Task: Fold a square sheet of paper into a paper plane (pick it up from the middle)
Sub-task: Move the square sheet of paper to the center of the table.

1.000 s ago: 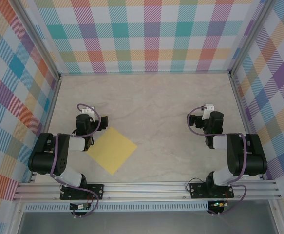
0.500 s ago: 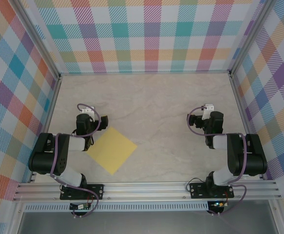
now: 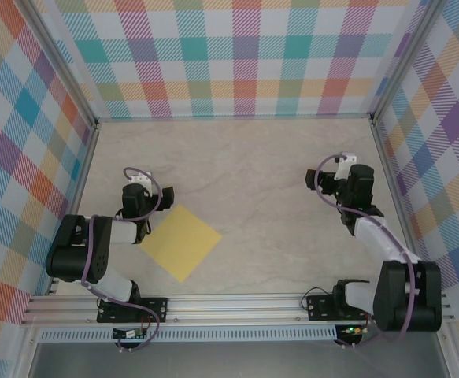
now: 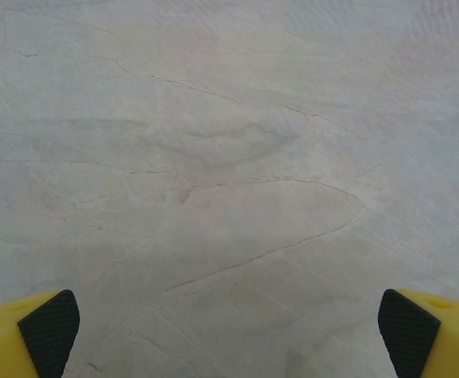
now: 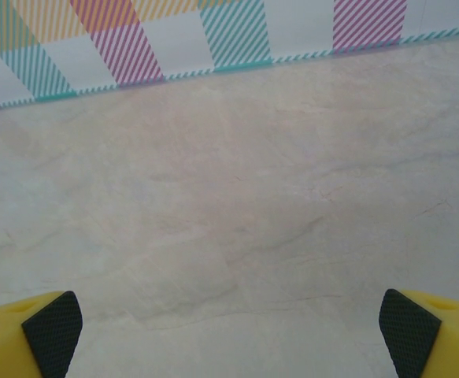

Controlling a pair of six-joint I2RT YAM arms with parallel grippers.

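The square sheet of paper (image 3: 181, 242), bright yellow, lies flat on the marble table, turned like a diamond, at the near left. My left gripper (image 3: 138, 206) hangs just beyond the sheet's upper-left edge. In the left wrist view its yellow fingers (image 4: 36, 331) stand wide apart over bare marble, and the left gripper (image 4: 229, 335) holds nothing. My right gripper (image 3: 353, 187) is far to the right, well away from the paper. In the right wrist view the right gripper (image 5: 229, 331) is open too, its fingertips (image 5: 418, 331) over bare table, facing the back wall.
Plaid walls (image 3: 237, 55) enclose the table on three sides, with metal frame posts at the back corners. An aluminium rail (image 3: 237, 307) runs along the near edge and carries both arm bases. Bare marble (image 3: 260, 181) stretches between the two arms.
The right arm has changed its pose: its gripper moved up, with almost no sideways move. The left arm and the paper have not moved.
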